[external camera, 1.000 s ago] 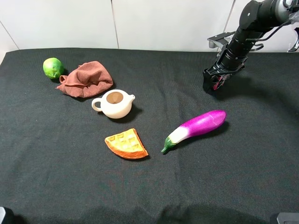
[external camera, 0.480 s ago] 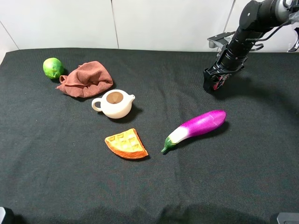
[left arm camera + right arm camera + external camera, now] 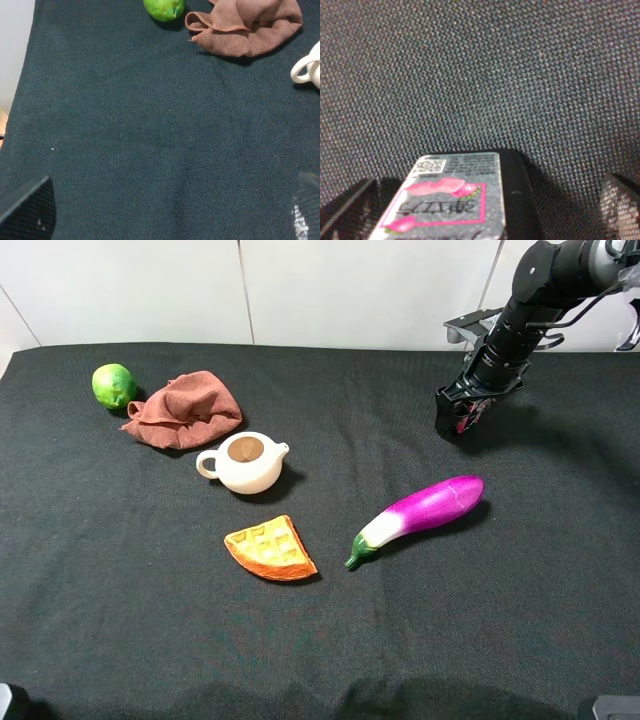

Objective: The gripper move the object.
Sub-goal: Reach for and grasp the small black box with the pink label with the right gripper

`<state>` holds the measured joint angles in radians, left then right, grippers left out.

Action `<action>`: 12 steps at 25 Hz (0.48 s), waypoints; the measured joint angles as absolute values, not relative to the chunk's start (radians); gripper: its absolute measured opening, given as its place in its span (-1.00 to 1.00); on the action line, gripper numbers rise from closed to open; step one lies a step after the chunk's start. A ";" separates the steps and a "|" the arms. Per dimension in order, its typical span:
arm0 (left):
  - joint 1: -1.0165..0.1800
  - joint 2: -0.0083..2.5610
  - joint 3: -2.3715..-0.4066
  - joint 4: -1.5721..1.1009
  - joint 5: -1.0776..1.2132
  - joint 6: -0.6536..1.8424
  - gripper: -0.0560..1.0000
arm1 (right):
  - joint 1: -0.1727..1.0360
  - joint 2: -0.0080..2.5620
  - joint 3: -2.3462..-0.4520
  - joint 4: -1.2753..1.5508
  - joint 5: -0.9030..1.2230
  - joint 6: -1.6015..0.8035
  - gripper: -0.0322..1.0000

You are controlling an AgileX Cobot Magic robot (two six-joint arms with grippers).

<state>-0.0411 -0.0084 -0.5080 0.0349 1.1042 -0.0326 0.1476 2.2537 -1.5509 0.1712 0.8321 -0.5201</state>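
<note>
At the far right of the black fabric-covered tabletop (image 3: pixel 120 620), the right arm's black tool (image 3: pixel 459 410) is reaching down over the small black cube-like tin with pink, white and green graphics (image 3: pixel 457 197), which is sitting on the fabric between the jaws. Right wrist view: the jaws are standing apart. One fingertip (image 3: pixel 619 200) is showing a clear strip of fabric between itself and the tin's side; the other is lying close to the opposite side, contact not discernible. Reading: tool open, tin not clamped.

Step in hand, as judged: securing the tin for the move. Doing it well:
- centring the jaws so both pads are meeting the flat side walls together, since the nearer pad is otherwise likely to be shoving or twisting the tin
- closing low on the walls, below the printed top face
- lifting straight up before travelling

Long glossy purple eggplant (image 3: pixel 425 510) is lying nearest, toward the middle, well apart from the tin. Left arm's tool (image 3: pixel 165 215) is hovering wide open and empty over bare fabric, near the round green lime (image 3: pixel 164 7) and the crumpled reddish-brown cloth (image 3: pixel 245 27)
</note>
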 joint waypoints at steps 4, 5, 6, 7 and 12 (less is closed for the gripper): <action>-0.041 -0.008 -0.508 0.035 1.104 -0.033 0.98 | 0.148 2.254 -1.551 0.171 0.833 -0.520 0.34; -0.041 -0.008 -0.508 0.035 1.104 -0.033 0.98 | 0.148 2.252 -1.551 0.171 0.833 -0.519 0.34; -0.041 -0.008 -0.508 0.035 1.104 -0.033 0.98 | 0.148 2.251 -1.551 0.171 0.834 -0.518 0.34; -0.041 -0.008 -0.508 0.035 1.104 -0.033 0.98 | 0.148 2.250 -1.551 0.171 0.835 -0.516 0.34; -0.041 -0.008 -0.508 0.035 1.104 -0.033 0.98 | 0.148 2.237 -1.551 0.160 0.837 -0.513 0.34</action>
<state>-0.0411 -0.0084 -0.5080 0.0349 1.1042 -0.0326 0.1476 2.2374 -1.5509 0.1602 0.8375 -0.5134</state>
